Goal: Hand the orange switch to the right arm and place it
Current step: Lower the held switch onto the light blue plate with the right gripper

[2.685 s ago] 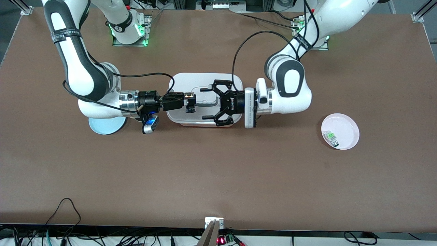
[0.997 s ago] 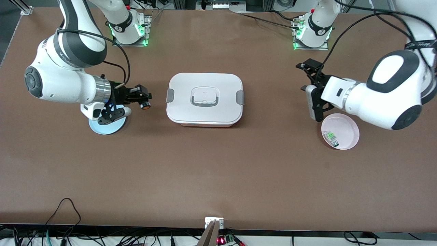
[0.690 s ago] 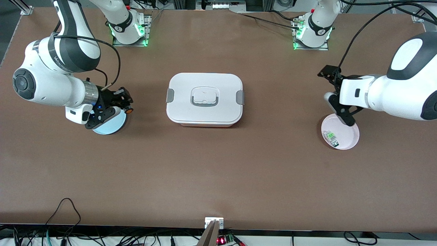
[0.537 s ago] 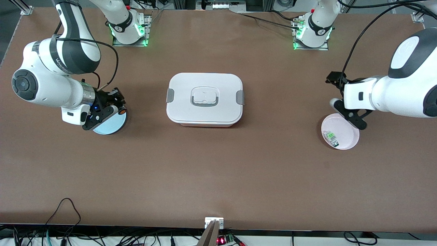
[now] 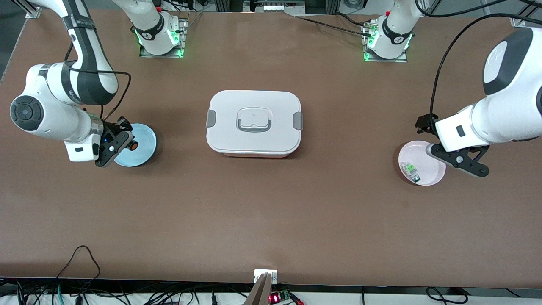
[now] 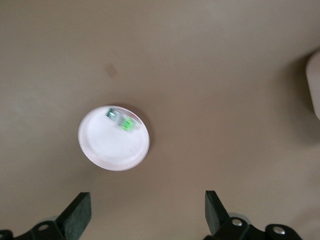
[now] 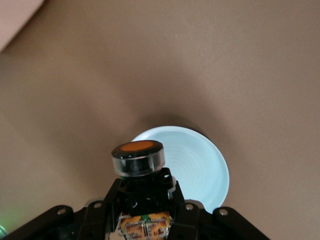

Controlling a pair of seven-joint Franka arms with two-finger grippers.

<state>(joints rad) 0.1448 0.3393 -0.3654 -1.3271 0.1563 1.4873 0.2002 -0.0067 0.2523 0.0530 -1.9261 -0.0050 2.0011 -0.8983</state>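
- Now over the blue plate [image 5: 142, 144], toward the right arm's end of the bench [image 5: 271, 212]: right gripper [image 5: 127, 144], jaws clamped on the orange switch [image 7: 138, 157].
- Over the pink plate [image 5: 427, 156]: left gripper [image 6: 145, 215], jaws spread wide, holding nothing.
- In the pink plate: green-and-clear component [image 6: 122, 121].
- Mid-bench: white lidded box [image 5: 254, 123].

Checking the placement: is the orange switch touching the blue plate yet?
Apart. The right wrist view shows the orange switch clamped in the right gripper, above the blue plate.
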